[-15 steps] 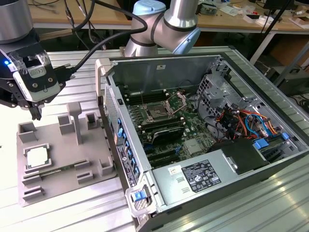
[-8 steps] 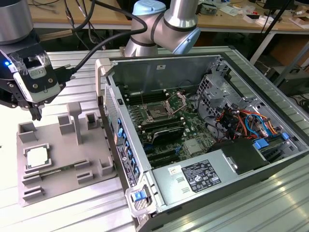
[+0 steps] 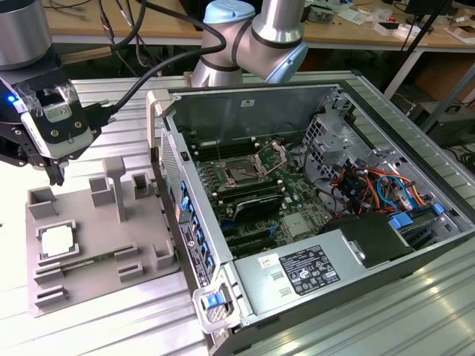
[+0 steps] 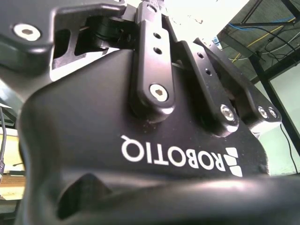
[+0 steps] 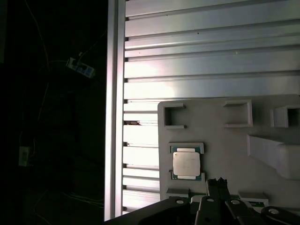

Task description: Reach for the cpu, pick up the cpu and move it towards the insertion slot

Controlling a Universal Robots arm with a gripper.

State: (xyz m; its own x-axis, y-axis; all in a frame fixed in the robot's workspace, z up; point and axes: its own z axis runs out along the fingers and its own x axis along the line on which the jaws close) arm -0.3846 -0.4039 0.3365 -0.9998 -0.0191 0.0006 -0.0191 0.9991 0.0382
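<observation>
Cpu [image 3: 58, 241], silvery square chip, seated flat in a framed pocket of the grey moulded tray [image 3: 96, 289] on the slatted aluminium worktop [image 3: 111, 96], well apart from the insertion slot [image 3: 241, 174] inside the open computer case [image 3: 252, 111]. End effector [image 3: 56, 176], hovering above the tray, near the chip and clear of it; its tips appear drawn together, nothing held. Handling judgement: the reach wants the jaws spread wider than the chip and centred squarely over it, with a vertical descent and contact on the chip's edges only, clear of the pocket frame.
</observation>
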